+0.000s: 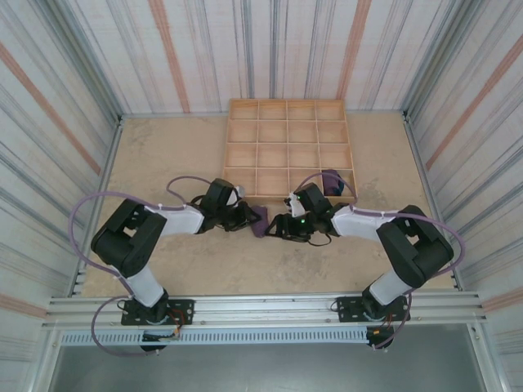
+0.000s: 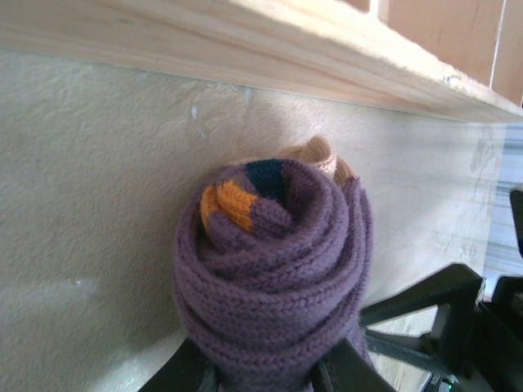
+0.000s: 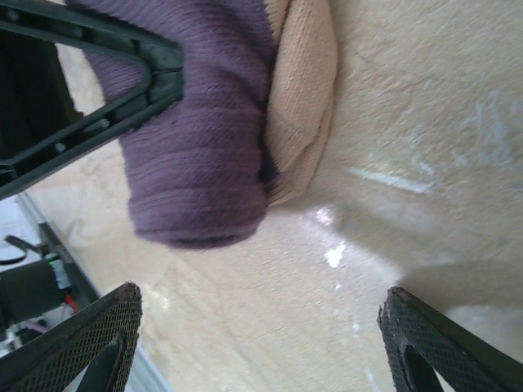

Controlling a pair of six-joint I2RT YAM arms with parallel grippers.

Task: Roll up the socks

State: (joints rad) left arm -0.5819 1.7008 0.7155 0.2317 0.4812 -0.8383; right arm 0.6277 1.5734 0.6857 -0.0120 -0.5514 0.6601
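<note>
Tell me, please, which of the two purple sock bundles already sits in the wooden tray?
The darker bundle in the near-right compartment of the wooden tray. The other bundle lies on the table in front of it, held by the left pincer.

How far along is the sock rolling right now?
Done: one purple bundle sits in the near-right compartment of the wooden tray. In hand: the left gripper clamps a rolled sock bundle; the right gripper is open near it. Left: probably placing it in the tray.

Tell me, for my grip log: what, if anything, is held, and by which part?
The left gripper clamps the rolled socks across the roll's middle; the right gripper is open, holding nothing.
</note>
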